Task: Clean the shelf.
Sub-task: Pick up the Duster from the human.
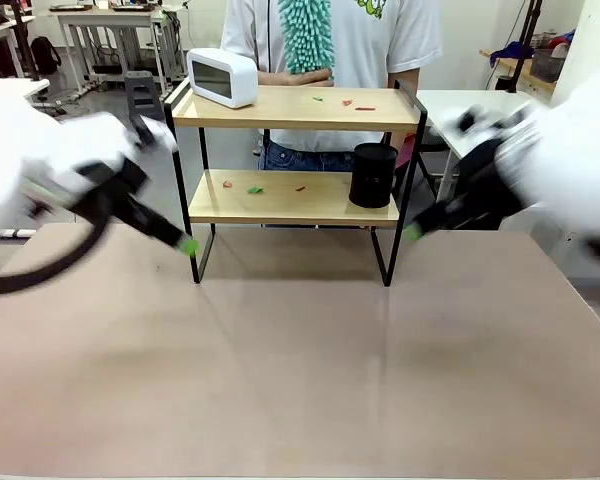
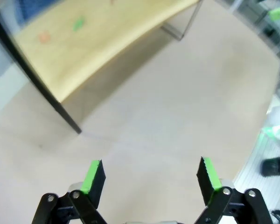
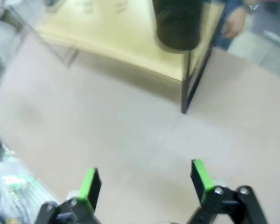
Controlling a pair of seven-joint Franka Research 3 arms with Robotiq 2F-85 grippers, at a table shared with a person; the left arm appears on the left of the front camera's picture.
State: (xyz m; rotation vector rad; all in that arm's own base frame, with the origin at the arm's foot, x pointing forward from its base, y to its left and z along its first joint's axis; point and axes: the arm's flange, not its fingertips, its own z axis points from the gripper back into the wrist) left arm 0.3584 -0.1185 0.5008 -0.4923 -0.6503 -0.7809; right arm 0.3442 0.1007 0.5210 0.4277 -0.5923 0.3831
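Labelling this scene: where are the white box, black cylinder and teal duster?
white box (image 1: 222,77): front view, its front face.
black cylinder (image 1: 373,177): front view, middle of its side.
teal duster (image 1: 306,35): front view, middle of its fluffy head.

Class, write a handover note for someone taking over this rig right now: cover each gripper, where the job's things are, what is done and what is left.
Left gripper: open, empty, low over the table by the shelf's front left leg.
Right gripper: open, empty, low by the front right leg.
Shelf: mid-table. Clock on the top board, black cylinder on the lower one, scraps on both.
Person behind the shelf, with a teal duster.
Done: nothing that shows.
Left: likely clear the boards and get the scraps off.
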